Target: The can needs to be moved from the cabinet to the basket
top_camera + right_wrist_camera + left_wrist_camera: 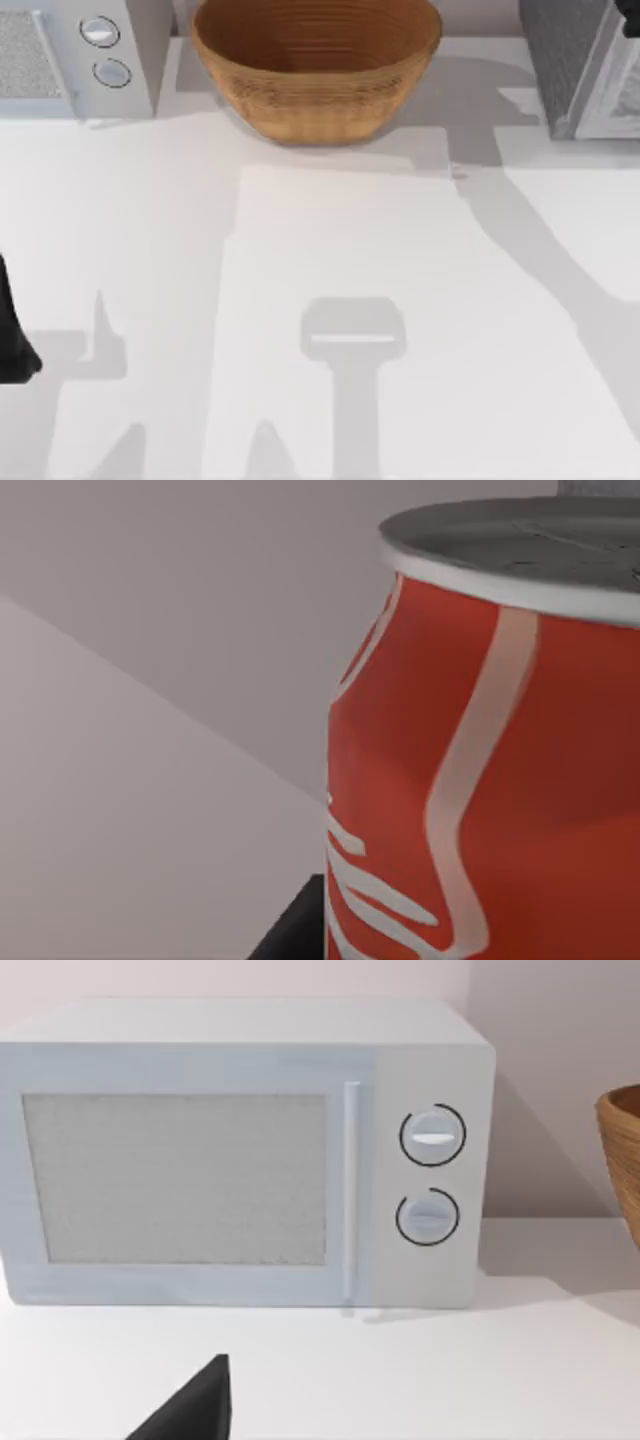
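Note:
The red can [480, 770] with white lettering stands upright and very close in the right wrist view, pale walls behind it. A dark part of my right gripper [290, 935] lies against the can's lower side. The cabinet [570, 60], dark grey and speckled with a pale door, stands at the table's back right, and a dark bit of my right arm [630, 25] shows at it. At the back centre sits the tan wicker basket [315, 65], nothing visible in it; its rim [622, 1150] also shows in the left wrist view. My left gripper [22, 355] is parked at the table's left edge.
A white microwave [60, 60] with two round knobs stands at the back left, and the left wrist view faces its front [240, 1150]. The white table [340, 250] stretches between the basket and the front edge, crossed by arm shadows.

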Controlling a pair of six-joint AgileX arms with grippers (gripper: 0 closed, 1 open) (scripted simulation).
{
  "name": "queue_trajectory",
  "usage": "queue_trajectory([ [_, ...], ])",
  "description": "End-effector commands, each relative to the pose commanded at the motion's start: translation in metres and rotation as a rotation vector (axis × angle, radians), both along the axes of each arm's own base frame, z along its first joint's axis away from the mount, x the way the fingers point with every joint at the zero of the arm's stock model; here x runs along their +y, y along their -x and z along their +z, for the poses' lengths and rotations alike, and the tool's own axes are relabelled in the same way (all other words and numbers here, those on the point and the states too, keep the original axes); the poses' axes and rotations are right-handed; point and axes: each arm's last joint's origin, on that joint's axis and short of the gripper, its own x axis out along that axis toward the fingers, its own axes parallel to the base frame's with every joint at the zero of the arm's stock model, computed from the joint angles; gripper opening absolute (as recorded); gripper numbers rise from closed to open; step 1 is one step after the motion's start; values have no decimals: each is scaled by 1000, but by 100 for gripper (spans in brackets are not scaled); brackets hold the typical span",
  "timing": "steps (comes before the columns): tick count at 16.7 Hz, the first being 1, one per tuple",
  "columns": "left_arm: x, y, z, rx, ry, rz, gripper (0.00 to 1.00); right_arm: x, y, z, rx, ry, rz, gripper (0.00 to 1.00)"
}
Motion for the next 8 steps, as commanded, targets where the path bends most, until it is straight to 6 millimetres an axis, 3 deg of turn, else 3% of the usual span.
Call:
queue_trajectory([
  [4, 0, 0, 0, 0, 0, 0, 100, 88, -67, -46, 17, 4, 5, 0],
  [8, 0, 0, 0, 0, 0, 0, 100, 152, -97, -101, 27, 7, 4, 0],
])
